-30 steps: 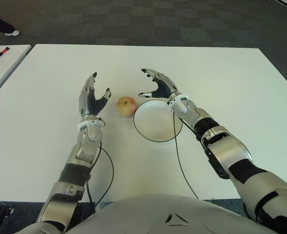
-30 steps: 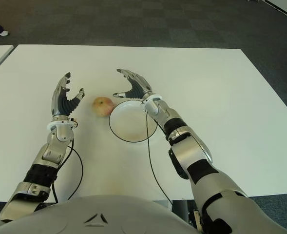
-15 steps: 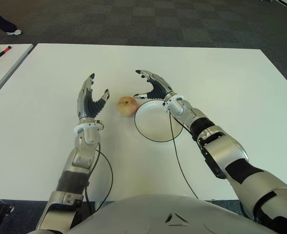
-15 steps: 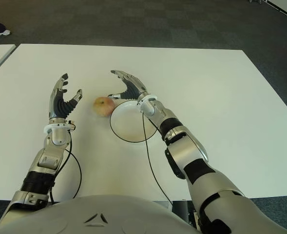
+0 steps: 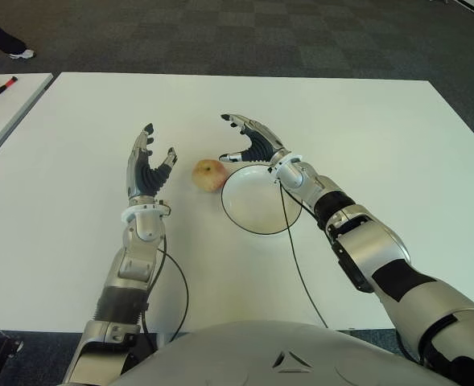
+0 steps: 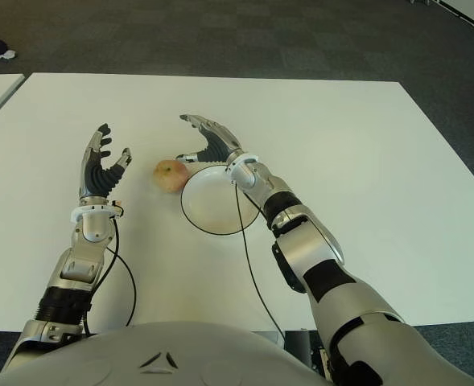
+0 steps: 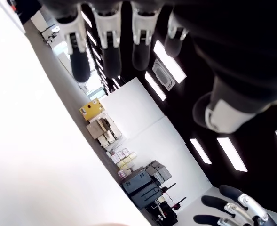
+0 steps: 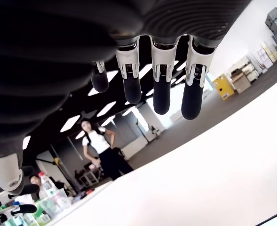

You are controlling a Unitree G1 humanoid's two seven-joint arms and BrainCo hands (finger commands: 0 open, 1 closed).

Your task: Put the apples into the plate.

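A: Where is the apple [image 5: 209, 174]?
B: It lies on the white bench [image 5: 397, 153], just left of the plate [image 5: 260, 200], outside its rim.
A: And the right hand [image 5: 253, 143]?
B: It hovers over the plate's far edge, just right of the apple, its fingers [image 8: 162, 89] spread and holding nothing.
A: The left hand [image 5: 146, 167]?
B: Left of the apple, apart from it, raised and pointing forward with fingers [image 7: 105, 52] released, nothing in them.

A white table [image 5: 381, 129] is seen over dark grey, checker-patterned carpet [image 5: 245, 32]. The apple [image 5: 209, 174] is coloured red and yellow, the plate [image 5: 259, 201] white with a dark rim. Silver and black are shown on both the left hand [image 5: 146, 165] and the right hand [image 5: 253, 141].
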